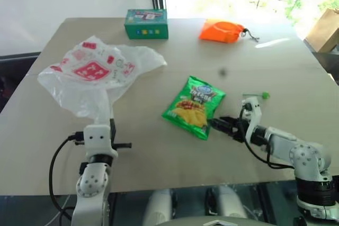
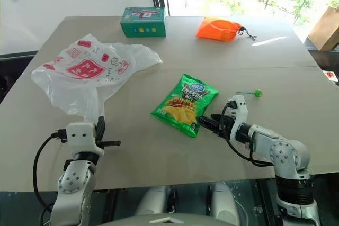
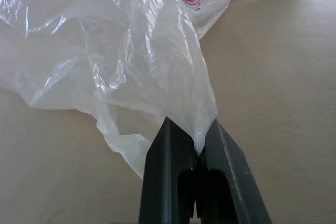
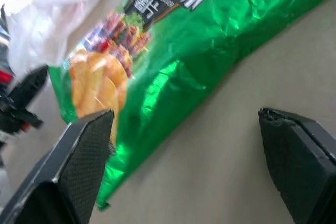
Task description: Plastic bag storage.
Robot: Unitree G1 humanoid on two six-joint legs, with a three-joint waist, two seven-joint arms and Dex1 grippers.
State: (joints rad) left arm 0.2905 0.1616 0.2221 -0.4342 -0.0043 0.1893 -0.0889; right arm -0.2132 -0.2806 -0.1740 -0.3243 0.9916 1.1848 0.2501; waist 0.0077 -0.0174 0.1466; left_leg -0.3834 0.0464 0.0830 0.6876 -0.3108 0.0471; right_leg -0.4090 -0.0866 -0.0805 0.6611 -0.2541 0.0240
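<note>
Two grippers: one engaged, one free.
Left gripper [image 3: 198,153]: fingers pinched together on a gathered corner of the plastic bag [image 1: 95,75].
Bag position: on the table [image 1: 159,146], spreading forward and away from that grip.
Right gripper [image 1: 218,124]: fingers spread wide, empty, at the chip packet [image 1: 193,107].
Nearer arm: left; right is well apart from the bag.

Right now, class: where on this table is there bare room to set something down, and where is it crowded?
Free: the table right of the orange pouch and lollipop; also between plastic bag and chip packet. Crowded: around the right claw at the packet, and the back edge by the green box.
</note>
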